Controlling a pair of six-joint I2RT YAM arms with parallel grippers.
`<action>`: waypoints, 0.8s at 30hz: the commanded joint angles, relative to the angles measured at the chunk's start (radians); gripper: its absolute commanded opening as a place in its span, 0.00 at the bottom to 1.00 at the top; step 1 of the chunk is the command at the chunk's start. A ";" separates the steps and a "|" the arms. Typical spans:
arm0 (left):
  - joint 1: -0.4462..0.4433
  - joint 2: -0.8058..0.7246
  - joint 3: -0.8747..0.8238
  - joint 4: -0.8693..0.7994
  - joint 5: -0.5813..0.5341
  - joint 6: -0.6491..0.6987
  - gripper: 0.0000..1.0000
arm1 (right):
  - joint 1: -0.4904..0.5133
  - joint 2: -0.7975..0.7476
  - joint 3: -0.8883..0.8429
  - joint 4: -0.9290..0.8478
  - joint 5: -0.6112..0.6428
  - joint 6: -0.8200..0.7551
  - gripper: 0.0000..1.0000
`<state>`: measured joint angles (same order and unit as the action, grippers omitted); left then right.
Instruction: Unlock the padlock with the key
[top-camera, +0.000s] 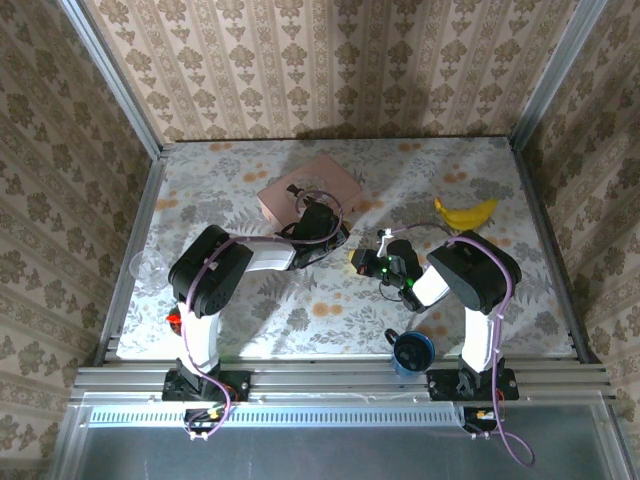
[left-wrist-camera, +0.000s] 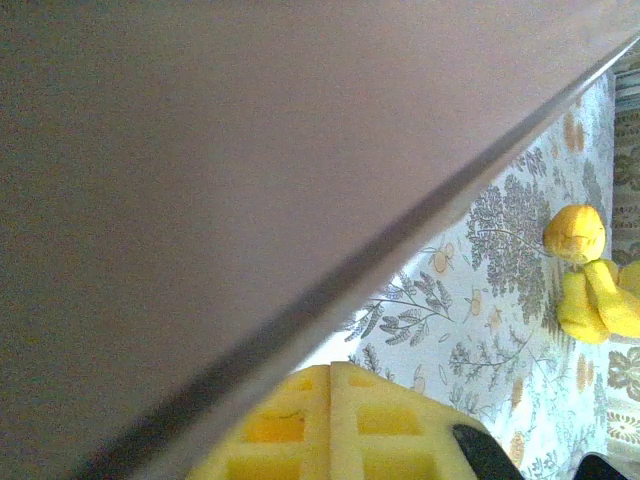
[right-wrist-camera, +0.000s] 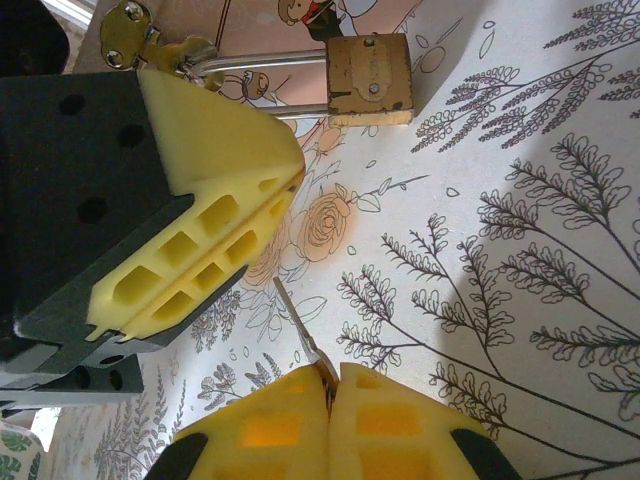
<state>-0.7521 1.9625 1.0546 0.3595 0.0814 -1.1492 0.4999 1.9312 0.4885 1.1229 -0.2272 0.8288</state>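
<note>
Right gripper: the right gripper (right-wrist-camera: 330, 378) has its yellow foam fingers squeezed tight on a thin silver key (right-wrist-camera: 298, 322). The blade pokes out in front.
Left gripper: the left gripper (right-wrist-camera: 288, 180) has its yellow fingers pressed together, just beside the padlock's loop. I cannot tell if it grips the loop.
Padlock: the small brass-gold padlock (right-wrist-camera: 370, 78) with a silver metal loop lies on the flowery white table (right-wrist-camera: 520, 300), just beside the flat pink box (top-camera: 322, 180).
Key and padlock: apart, not touching.
Banana: the yellow banana (top-camera: 466, 212) lies well apart on the right.
</note>
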 joint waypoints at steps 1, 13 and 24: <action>-0.004 0.015 -0.008 -0.016 0.038 -0.017 0.00 | -0.005 -0.005 -0.002 -0.083 0.029 0.009 0.00; -0.002 0.026 0.071 -0.180 -0.023 0.037 0.69 | -0.060 -0.249 0.003 -0.437 0.067 -0.049 0.00; -0.018 0.092 0.316 -0.580 -0.302 0.107 0.89 | -0.110 -0.353 0.025 -0.590 0.053 -0.071 0.00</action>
<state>-0.7841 2.0480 1.3468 -0.0551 -0.0937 -1.0805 0.3958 1.6085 0.5026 0.5980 -0.1825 0.7826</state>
